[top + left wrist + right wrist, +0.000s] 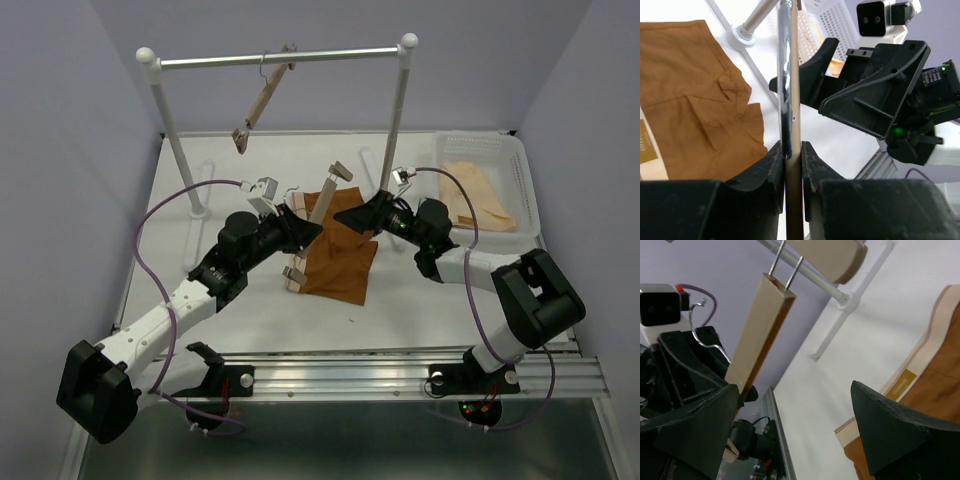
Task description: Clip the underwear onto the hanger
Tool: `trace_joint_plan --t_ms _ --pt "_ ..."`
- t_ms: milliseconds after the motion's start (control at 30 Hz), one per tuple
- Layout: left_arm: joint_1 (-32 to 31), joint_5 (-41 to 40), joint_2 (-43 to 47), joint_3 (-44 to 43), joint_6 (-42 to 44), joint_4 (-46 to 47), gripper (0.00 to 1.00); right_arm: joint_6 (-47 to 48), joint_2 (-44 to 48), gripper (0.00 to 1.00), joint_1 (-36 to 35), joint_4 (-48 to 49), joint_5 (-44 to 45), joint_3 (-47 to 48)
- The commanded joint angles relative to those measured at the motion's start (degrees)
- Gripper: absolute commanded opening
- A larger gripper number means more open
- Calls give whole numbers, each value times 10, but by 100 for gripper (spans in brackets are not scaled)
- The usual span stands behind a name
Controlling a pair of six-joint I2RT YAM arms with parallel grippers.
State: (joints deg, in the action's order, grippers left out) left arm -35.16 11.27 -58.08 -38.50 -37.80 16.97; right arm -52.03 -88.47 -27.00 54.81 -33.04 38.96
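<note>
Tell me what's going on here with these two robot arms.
The left gripper is shut on the wooden hanger and holds it tilted over the rust-brown underwear, which lies on the table. The right gripper is open beside the hanger and grips nothing. The underwear does not look clipped on yet. A second hanger hangs from the steel rail.
</note>
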Motion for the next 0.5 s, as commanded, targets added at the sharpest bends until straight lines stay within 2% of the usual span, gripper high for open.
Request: trace_joint_plan --t_ms 0,100,167,467 --pt "1 46 -4 15 -35 101 0 -118 -39 100 3 255 -21 -13" --pt "1 53 -19 10 -41 103 0 -184 -80 100 3 363 -42 -6" --pt "2 57 -23 6 -42 105 0 -214 -95 100 3 399 -40 -6" --pt "4 67 -43 -3 -43 110 0 -201 -108 100 3 422 -33 23"
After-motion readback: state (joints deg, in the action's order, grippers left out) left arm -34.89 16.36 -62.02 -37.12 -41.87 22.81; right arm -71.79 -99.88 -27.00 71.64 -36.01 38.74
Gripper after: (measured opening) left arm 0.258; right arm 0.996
